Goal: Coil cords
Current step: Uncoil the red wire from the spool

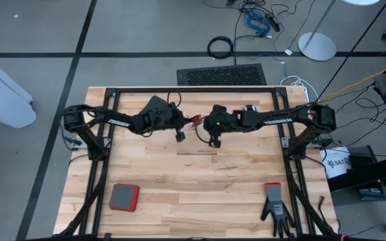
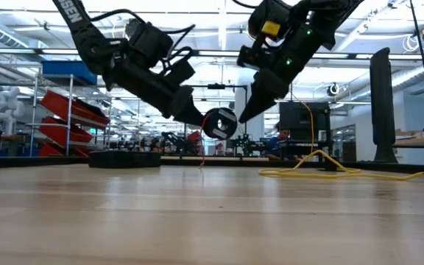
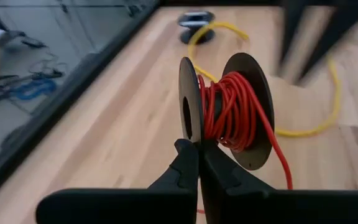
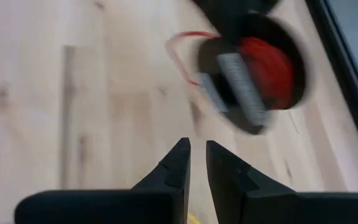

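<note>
Pinched by one flange between the nearly closed fingers of the left tool, black reel wound with reddish-orange cord, held clear of the desk at mid-width near its far edge, a loose red tail hanging from the spool. Just beside it, right tool hovering with its fingers a narrow slit apart, gripping nothing, tips aimed at the lifted reel. Farther along the wood, yellow cord sprawled in loose loops on the desk, leading to a second black reel lying flat near the far edge. At the near edge of the desk, well apart from both arms, red pad and black glove.
</note>
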Controlling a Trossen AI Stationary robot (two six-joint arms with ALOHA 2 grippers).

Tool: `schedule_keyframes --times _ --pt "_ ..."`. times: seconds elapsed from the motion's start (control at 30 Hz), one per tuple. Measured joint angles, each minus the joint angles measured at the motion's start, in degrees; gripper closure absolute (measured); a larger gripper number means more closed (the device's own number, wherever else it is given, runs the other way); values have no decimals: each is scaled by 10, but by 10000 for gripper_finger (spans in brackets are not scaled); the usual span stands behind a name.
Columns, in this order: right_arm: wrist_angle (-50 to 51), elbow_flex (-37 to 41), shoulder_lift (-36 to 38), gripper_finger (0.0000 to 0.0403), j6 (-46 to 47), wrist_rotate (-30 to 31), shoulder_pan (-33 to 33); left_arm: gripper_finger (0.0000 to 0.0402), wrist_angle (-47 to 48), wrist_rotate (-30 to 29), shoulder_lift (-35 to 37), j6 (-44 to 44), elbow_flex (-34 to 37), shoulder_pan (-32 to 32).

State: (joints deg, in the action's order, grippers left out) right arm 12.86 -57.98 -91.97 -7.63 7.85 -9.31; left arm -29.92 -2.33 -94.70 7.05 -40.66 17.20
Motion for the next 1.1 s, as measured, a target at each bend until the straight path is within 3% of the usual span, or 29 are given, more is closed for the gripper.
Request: schedule_keyframes --times 0.2,0.4,0.6,1.1 --pt "-102 27 0 362 10 -32 21 401 -22 -27 27 0 0 0" --pt "-278 98 -1 362 18 29 27 401 -38 -52 57 -3 0 -1" --pt "-454 158 0 362 8 41 27 401 -71 -53 66 -9 0 -16" --pt "-488 165 -1 326 -6 44 16 401 -92 -61 66 -20 -37 -60"
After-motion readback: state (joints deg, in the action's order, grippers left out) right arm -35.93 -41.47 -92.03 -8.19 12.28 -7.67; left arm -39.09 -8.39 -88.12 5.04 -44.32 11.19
